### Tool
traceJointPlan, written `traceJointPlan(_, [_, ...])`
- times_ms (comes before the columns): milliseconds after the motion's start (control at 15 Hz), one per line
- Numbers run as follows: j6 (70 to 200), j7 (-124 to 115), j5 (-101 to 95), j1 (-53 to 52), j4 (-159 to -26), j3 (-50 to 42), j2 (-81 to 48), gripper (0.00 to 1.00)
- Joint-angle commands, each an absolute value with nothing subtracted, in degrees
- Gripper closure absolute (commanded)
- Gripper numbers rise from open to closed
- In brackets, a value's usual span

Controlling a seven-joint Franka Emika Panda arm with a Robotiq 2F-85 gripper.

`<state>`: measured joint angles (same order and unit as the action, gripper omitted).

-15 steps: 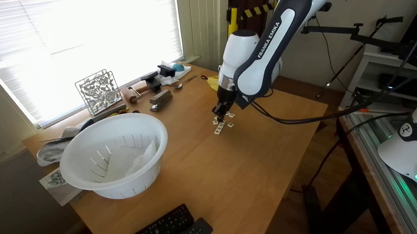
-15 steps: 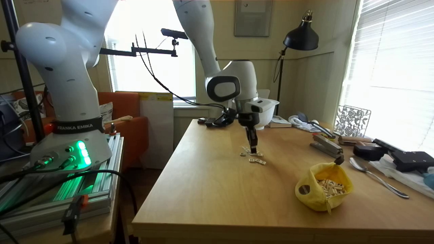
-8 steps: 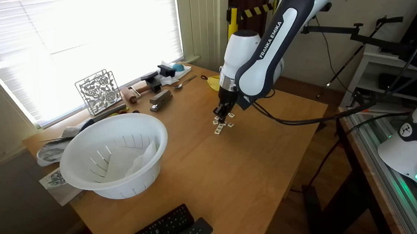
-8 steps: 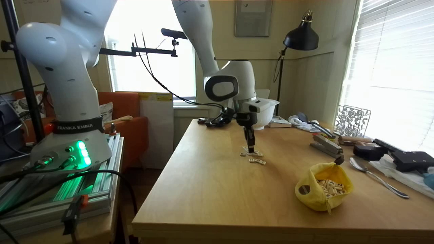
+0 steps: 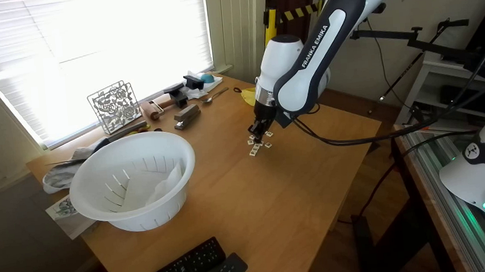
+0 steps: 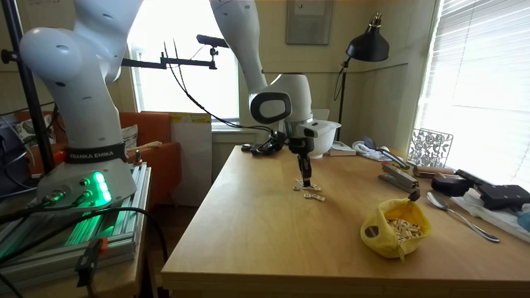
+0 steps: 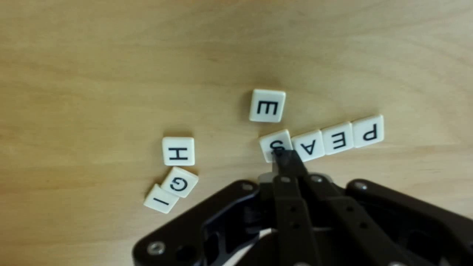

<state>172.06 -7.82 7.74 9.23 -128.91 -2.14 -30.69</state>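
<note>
Strong daylight fills the white window blind [image 5: 88, 48] beside the wooden counter [image 6: 248, 240]. Above this counter the arm [image 6: 300, 97] points its jaws downward, and they are clenched — in the wrist view the two fingers [image 7: 290, 164] lie side by side, closed upon each other. The tip of one finger covers the lower edge of the S tile [image 7: 273, 142]; whether it presses this tile or is only just over it, I cannot tell. The S tile lies face up at the left end of a slanting row in this view, followed by the A tile [image 7: 309, 145], the E tile [image 7: 337, 138] and the P tile [image 7: 368, 131]. Just above the S tile in this view, separate from the row, lies a second E tile [image 7: 267, 106]. Farther to the left is the H tile [image 7: 178, 151], just beside the G tile [image 7: 180, 181], which touches the I tile [image 7: 161, 199]. In an exterior view a yellow bag [image 6: 385, 246] contains many more tiles [image 6: 403, 227], and near it rest a spoon [image 6: 445, 205] and a stapler [image 6: 401, 177]. A white bowl [image 5: 162, 213] stands on the counter in both exterior views — well apart from the S tile.
</note>
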Motion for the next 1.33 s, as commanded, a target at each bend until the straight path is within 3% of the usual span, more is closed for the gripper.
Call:
traceJointPlan(0, [172.2, -8.3, 8.6, 8.1, -129.0, -2.8, -31.6, 1.0])
traceJointPlan(1267, [174.7, -8.0, 9.1, 8.8, -128.5, -2.1, -32.8, 1.0])
